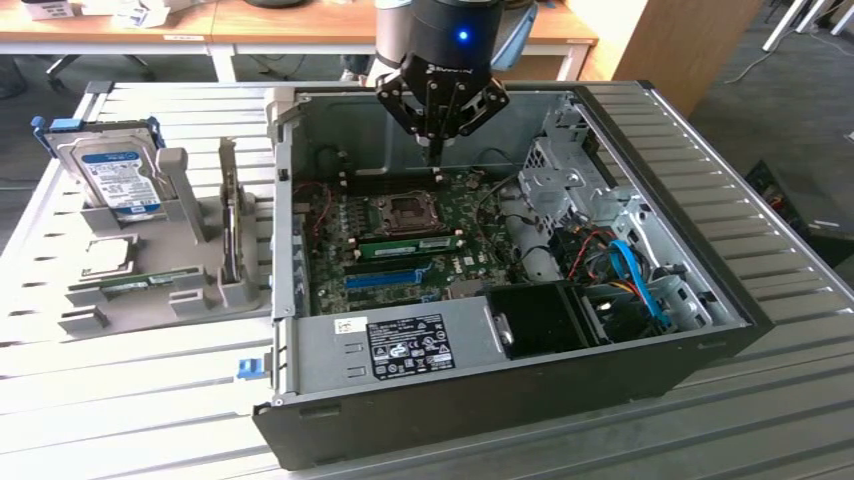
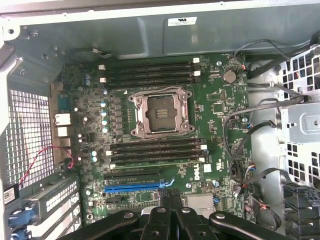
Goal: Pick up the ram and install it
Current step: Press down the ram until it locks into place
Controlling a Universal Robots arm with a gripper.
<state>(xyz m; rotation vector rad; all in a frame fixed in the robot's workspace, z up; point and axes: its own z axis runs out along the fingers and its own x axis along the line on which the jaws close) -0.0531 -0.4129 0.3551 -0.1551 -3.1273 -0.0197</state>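
Note:
The ram (image 1: 407,243) is a long green stick with a pale label. It stands in a memory slot of the motherboard (image 1: 454,215), just beside the empty processor socket (image 1: 404,210). From the wrist view I see the ram (image 2: 157,162) edge-on as a thin green line between the black slots. My gripper (image 1: 434,152) hangs over the far part of the open computer case (image 1: 534,390), above the board and apart from the ram. Its fingers are shut with nothing between them. In the wrist view the gripper (image 2: 170,195) points down at the board near the blue slot (image 2: 137,187).
A grey holder (image 1: 174,290) stands at the exterior view's left of the case, with a blue-labelled hard drive (image 1: 114,175), a square silver chip (image 1: 107,255) and a thin green piece (image 1: 131,284). Cables (image 1: 627,275), a drive cage (image 1: 567,180) and the power supply (image 1: 400,345) crowd the case.

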